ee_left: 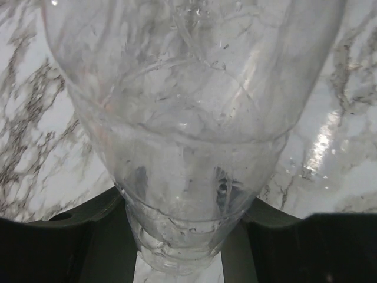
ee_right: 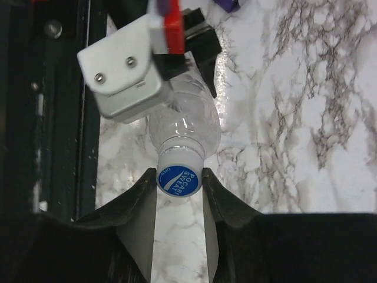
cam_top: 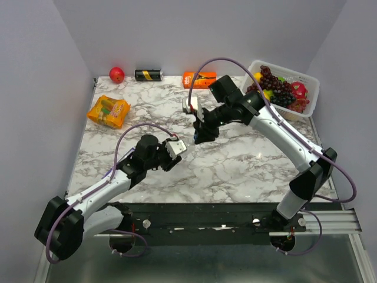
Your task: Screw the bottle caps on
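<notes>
While the bluish cap (ee_right: 179,180) is pinched only across its narrow rim, with the jaws of the right gripper (ee_right: 179,177) closed against its two sides, a slip of the pads around the smooth plastic is to be feared once a twist is applied. The cap is seated at the neck of the clear bottle (ee_right: 185,127), whose body is clamped between the jaws of the left gripper (ee_left: 184,206) and appears to be held above the marble table (ee_right: 306,88).

Whether the thread is met squarely cannot be told. If the cap is tilted, cross-threading is likely.

The bottle wall is seen to be thin, glossy and faintly creased, narrowing from a rounded shoulder to the neck. Under torque it may be dented or turned inside the left grip, and the rotation would then be wasted.

The cap is a small flat disc, blue on top with white lettering, above a pale skirt. The table is polished white stone veined in grey, and glare is thrown from it.
</notes>
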